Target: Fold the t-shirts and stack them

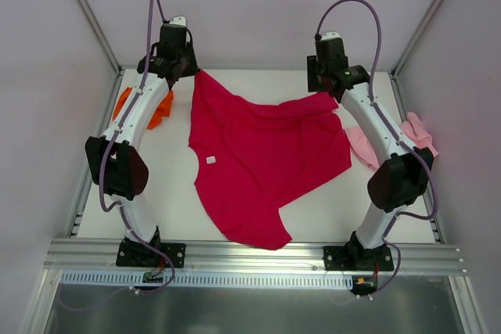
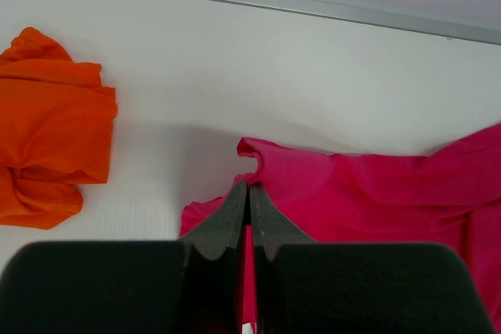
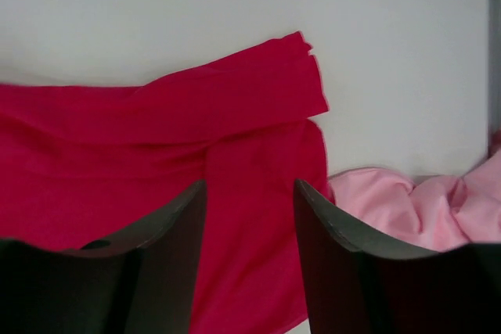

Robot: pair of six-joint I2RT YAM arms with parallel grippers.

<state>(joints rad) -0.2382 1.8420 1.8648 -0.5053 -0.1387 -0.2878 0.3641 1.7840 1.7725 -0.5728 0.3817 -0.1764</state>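
One view, left wrist, shows left end effector (image 2: 248, 193) pinching the crimson t-shirt (image 2: 376, 193).

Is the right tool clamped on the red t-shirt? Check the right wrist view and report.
No: the right tool stands open, and the red t-shirt shows through the gap, not pinched.

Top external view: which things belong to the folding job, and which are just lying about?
Job:
crimson red cloth t-shirt, spread mid-table
bright orange cloth t-shirt, bunched left
pale pink cloth t-shirt, bunched right

Just there:
white table
aluminium front rail
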